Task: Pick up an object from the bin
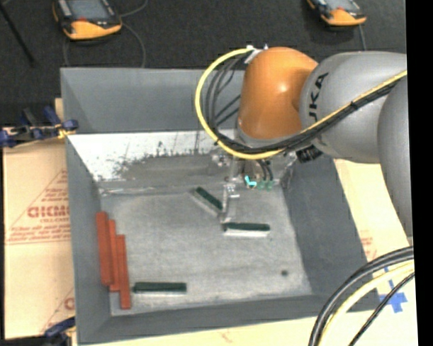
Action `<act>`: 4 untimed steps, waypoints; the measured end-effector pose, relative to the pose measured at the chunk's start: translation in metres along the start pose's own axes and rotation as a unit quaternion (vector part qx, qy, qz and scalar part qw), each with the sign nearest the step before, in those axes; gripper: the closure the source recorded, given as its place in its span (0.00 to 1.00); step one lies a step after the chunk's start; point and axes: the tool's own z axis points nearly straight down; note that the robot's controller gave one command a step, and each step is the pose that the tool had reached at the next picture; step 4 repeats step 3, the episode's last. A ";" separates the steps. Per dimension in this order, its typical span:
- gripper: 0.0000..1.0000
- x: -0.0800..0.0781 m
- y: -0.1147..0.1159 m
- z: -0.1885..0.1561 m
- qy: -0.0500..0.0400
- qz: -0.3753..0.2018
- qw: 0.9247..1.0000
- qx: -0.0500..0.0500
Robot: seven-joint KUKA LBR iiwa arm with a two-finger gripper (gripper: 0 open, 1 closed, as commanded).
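Hanging low over the back right part of the bin, the gripper stood between two dark green bars. Whether it was wide or narrow could not be told, since the wrist hid much of it, and neither bar could be seen gripped. The step in hand looked like the approach, with the grasp itself not yet made. The nearer green bar lay flat on the floor just below and to the right of the gripper. Its long axis ran almost straight across the view, left to right, dipping a little at the right end. The slanted green bar lay just to the gripper's left, running from upper left to lower right. Either could have been the target. The next move would likely have called for centring over one bar and closing across its narrow width, not along its length. A third green bar and a stack of red bars lay well apart, by the front left corner.
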 end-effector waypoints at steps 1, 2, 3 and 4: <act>0.00 0.014 -0.040 0.095 0.000 0.073 0.997 0.000; 1.00 0.012 -0.039 0.091 -0.004 0.072 0.997 -0.001; 1.00 -0.011 -0.064 -0.035 -0.009 0.063 0.998 0.000; 1.00 -0.011 -0.064 -0.035 -0.009 0.063 0.998 0.000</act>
